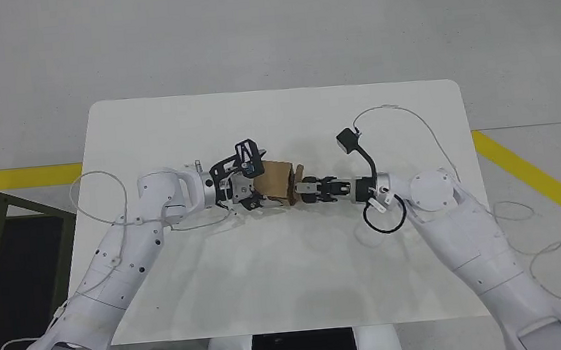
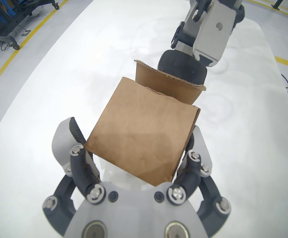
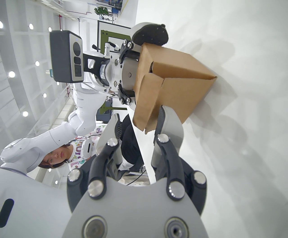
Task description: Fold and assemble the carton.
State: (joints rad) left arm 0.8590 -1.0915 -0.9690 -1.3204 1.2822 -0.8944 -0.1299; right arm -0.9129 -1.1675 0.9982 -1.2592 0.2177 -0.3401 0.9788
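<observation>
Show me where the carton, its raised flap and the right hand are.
carton (image 2: 139, 139), left wrist view, middle of its upper panel.
flap (image 2: 164, 83), left wrist view, middle of the raised end flap.
right hand (image 3: 139, 111), right wrist view, midway between its fingertips.

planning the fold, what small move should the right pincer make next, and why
Probably push the right pincer toward the carton to fold the end flap in: it juts out between its open fingers, and the left pincer clamps the carton.
</observation>
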